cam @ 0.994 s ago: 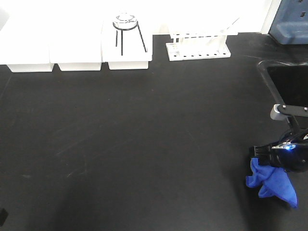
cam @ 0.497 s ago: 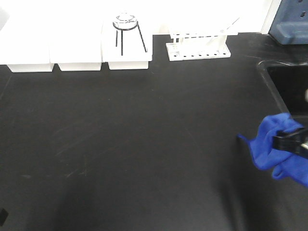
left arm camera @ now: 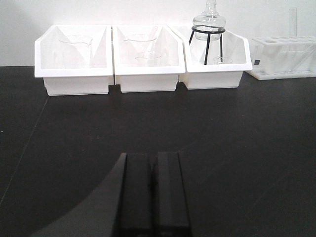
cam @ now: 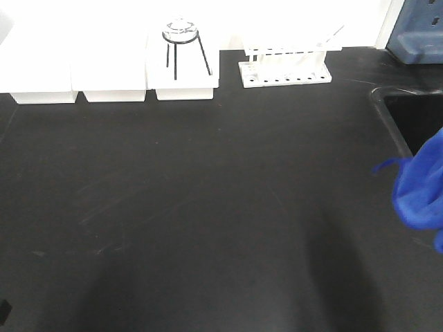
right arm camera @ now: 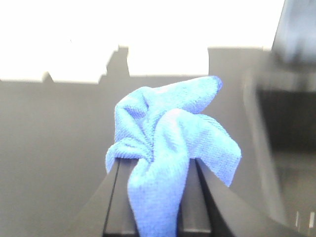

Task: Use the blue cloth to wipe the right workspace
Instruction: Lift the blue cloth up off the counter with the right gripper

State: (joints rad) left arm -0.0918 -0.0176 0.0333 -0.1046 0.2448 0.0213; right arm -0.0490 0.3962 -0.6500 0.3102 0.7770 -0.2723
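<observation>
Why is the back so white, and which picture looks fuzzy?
Front view: bright light washes out the white bins. Right wrist view: background glares white and blurs; the blue cloth looks sharper. Left wrist view: evenly lit, crisp.

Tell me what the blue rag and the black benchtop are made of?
The blue cloth is likely microfibre: matte, with a fine looped weave and limp folds. The black benchtop looks like a hard, smooth slab, perhaps resin or laminate, with faint pale scuffs and a dull sheen.

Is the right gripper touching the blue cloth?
Touching: the right wrist view shows the blue cloth pinched inside the right gripper, between both fingers.
</observation>
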